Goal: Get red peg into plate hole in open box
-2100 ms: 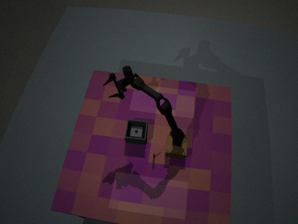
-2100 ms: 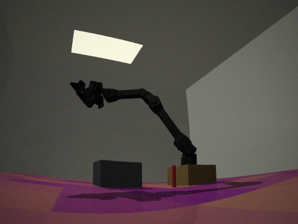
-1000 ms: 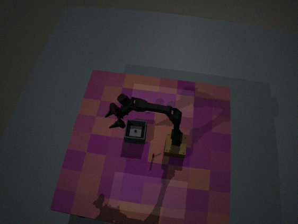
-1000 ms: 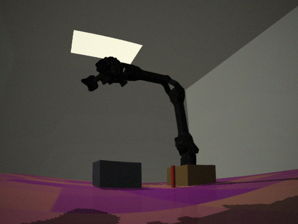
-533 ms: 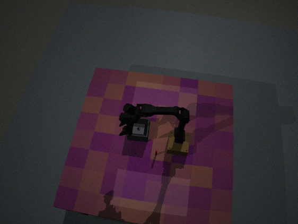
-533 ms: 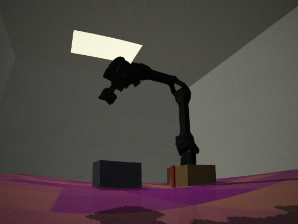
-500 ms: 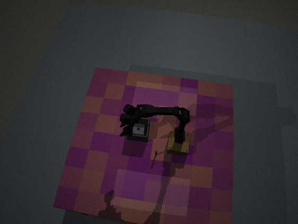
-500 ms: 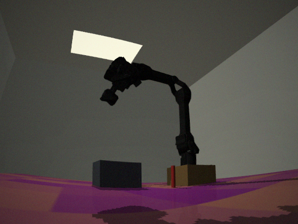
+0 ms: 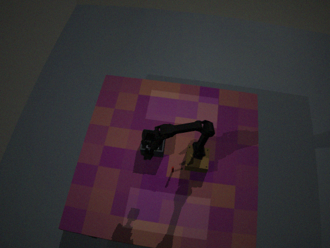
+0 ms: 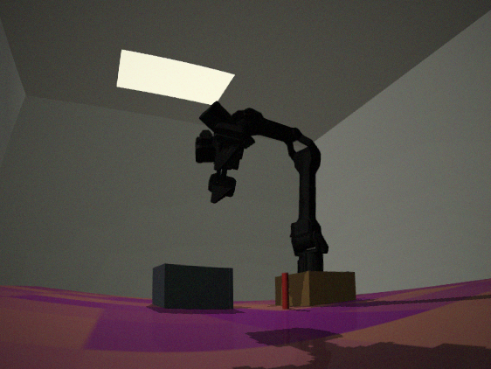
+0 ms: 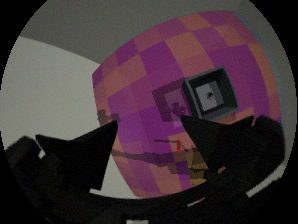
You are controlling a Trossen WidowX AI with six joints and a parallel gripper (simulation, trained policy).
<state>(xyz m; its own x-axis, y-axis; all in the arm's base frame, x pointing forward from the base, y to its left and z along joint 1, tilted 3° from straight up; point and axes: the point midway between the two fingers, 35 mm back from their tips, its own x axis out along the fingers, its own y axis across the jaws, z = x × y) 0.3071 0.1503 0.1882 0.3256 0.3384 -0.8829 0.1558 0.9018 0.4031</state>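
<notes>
None of the task's main steps is done at this moment, as far as the pictures show. The red peg [image 9: 172,169] [image 10: 285,291] [image 11: 178,146] stands upright on the checkered table top [image 9: 246,188] [image 10: 144,332] [image 11: 150,82], near the yellowish base block [image 9: 197,168] [image 10: 334,288] [image 11: 196,175] of the arm [image 9: 185,127] [image 10: 307,188], and outside the open box [image 9: 158,154] [image 10: 198,286] [image 11: 225,111]. The gripper [image 10: 222,192] [image 11: 150,121] hangs high above the box, well apart from the peg. Its jaws are spread almost to their widest, and there is nothing between them. At the bottom of the box the wrist view shows the pale plate [image 11: 202,98] with its dark hole [image 11: 210,95], and no peg is in it.

So, all the work seems to be left: the gripper must go across to the peg, come down around it, close and lift. After this, the peg must be carried over the box, lined up with the hole and pushed fully in.

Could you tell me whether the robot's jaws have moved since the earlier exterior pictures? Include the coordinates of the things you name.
Yes: the black metal-look jaws [image 9: 148,150] [image 10: 222,189] now hang lower and farther right, nearer the brown rectangular base block [image 9: 197,168] [image 10: 334,288] [image 11: 196,176].
</notes>
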